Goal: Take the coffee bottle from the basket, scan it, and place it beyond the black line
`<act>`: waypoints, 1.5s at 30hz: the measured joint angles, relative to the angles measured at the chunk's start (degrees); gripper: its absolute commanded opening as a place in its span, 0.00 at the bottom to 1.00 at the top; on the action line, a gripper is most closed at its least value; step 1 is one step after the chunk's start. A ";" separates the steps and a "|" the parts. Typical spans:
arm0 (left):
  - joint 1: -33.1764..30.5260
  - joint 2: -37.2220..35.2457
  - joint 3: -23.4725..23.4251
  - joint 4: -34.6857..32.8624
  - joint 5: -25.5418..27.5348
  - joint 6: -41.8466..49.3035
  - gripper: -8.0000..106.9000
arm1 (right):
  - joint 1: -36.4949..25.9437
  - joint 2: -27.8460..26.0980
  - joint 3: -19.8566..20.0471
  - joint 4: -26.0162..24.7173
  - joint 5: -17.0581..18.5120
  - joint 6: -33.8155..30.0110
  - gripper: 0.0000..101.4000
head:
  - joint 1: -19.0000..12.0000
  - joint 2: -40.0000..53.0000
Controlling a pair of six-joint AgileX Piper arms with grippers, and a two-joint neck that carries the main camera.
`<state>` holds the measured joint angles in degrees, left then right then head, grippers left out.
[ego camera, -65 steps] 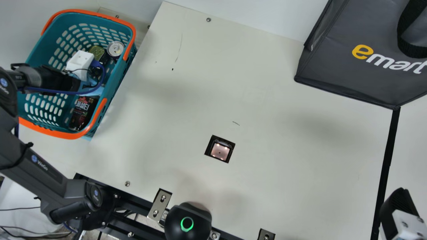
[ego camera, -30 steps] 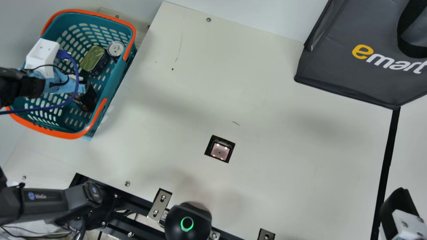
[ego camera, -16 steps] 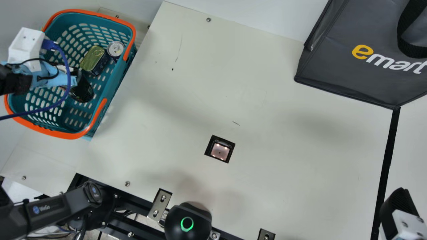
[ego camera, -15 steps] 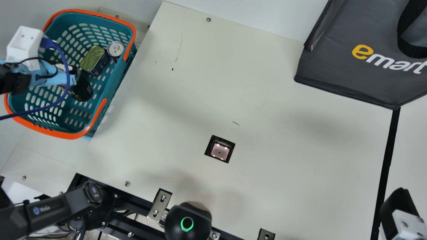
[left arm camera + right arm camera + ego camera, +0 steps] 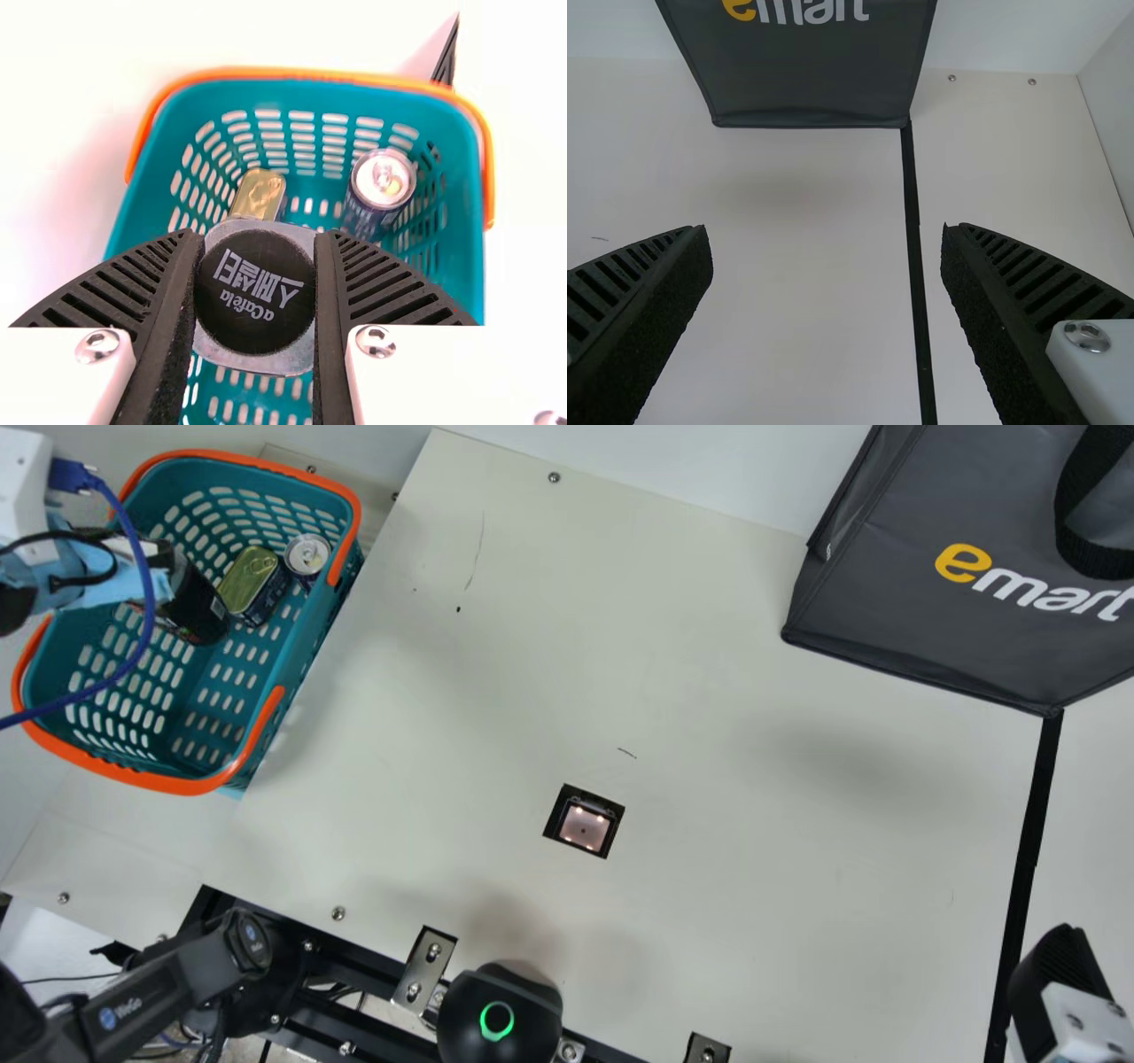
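Over the basket's far-left part in the main view, my left gripper (image 5: 133,571) holds the dark coffee bottle (image 5: 200,609), tilted, its lower end above the teal basket (image 5: 299,664). From the left wrist view, both fingers of the left gripper (image 5: 255,266) press on the sides of the bottle (image 5: 255,297), its black cap facing the camera. My right gripper (image 5: 1059,992) is at the main view's lower right, by the black line (image 5: 1028,850). In the right wrist view the right gripper (image 5: 827,239) is open with nothing between its fingers. The scanner (image 5: 585,825) sits in the table's square opening.
Inside the basket are a gold-topped tin (image 5: 248,580) and a silver-topped can (image 5: 306,555). A dark grey bag (image 5: 895,602) stands at the table's back right, the black line running from its corner. A black dome-shaped device (image 5: 500,1014) is at the front edge.
My left gripper has risen and drawn toward the main view's upper left with the bottle, which earlier lay in the basket's near part. The right gripper and the other goods have stayed put.
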<state>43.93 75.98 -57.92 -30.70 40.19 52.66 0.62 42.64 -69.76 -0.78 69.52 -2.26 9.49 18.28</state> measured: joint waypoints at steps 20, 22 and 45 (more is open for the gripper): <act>-9.08 -5.62 -9.64 5.19 6.80 -14.04 0.16 | 0.00 0.00 0.00 0.00 0.00 0.00 0.90 | -0.09 0.00; -10.52 -5.74 -10.21 5.63 7.06 -15.17 0.16 | 0.00 0.00 0.00 0.00 0.00 0.00 0.90 | -0.09 0.00; -34.92 -7.48 -11.76 17.22 5.26 -31.07 0.16 | 0.00 0.00 0.00 0.00 0.00 0.00 0.90 | -0.09 0.00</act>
<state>9.01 68.50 -69.68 -13.47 45.45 21.59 0.62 42.64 -69.76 -0.78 69.52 -2.26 9.40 18.28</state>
